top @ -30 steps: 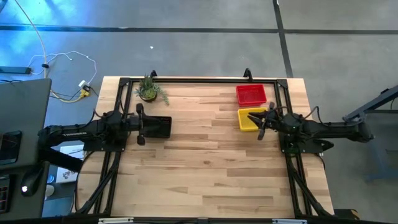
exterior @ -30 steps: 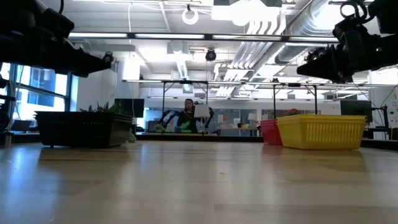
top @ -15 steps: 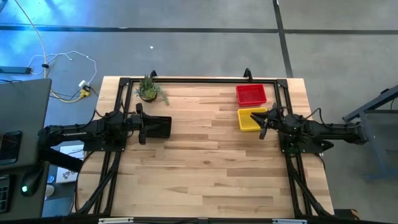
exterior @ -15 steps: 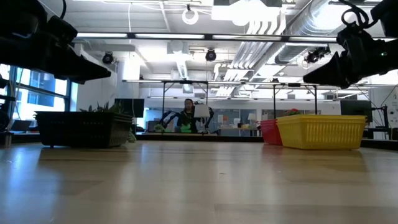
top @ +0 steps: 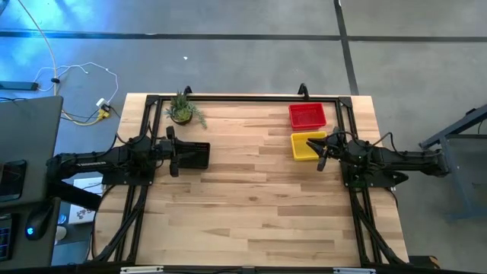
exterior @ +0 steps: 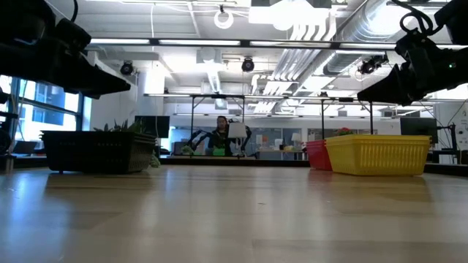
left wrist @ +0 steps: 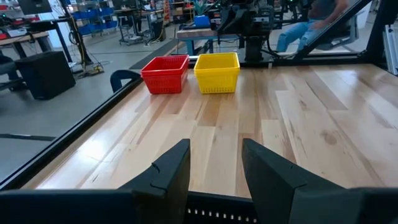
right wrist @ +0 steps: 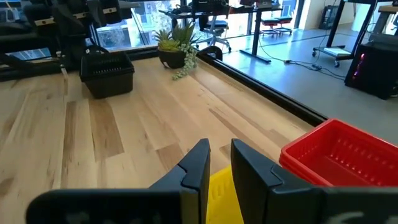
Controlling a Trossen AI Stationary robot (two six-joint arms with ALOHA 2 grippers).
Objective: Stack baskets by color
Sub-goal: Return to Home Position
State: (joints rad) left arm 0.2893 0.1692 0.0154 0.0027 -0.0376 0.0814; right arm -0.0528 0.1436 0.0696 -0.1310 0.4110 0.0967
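A black basket [top: 198, 156] stands on the table at the left. My left gripper [top: 173, 153] hovers open above its left end, with the black rim [left wrist: 217, 214] just below the fingers. A red basket [top: 307, 116] and a yellow basket [top: 307, 145] stand side by side at the far right. My right gripper [top: 322, 152] hangs over the yellow basket's right end [right wrist: 224, 193], its fingers a narrow gap apart with nothing between them. The low view shows both grippers [exterior: 117, 84] [exterior: 376, 91] well above the baskets [exterior: 99, 152] [exterior: 376, 153].
A small green potted plant [top: 183, 111] stands at the far left corner, behind the black basket. A black frame rail [top: 243, 97] runs along the table's far edge and down its sides. Bare wood [top: 251, 198] covers the middle and near half.
Both grippers have tipped a little downward early in the last second, then held still. The right one has also drawn back slightly toward the table's right edge. The baskets have not moved.
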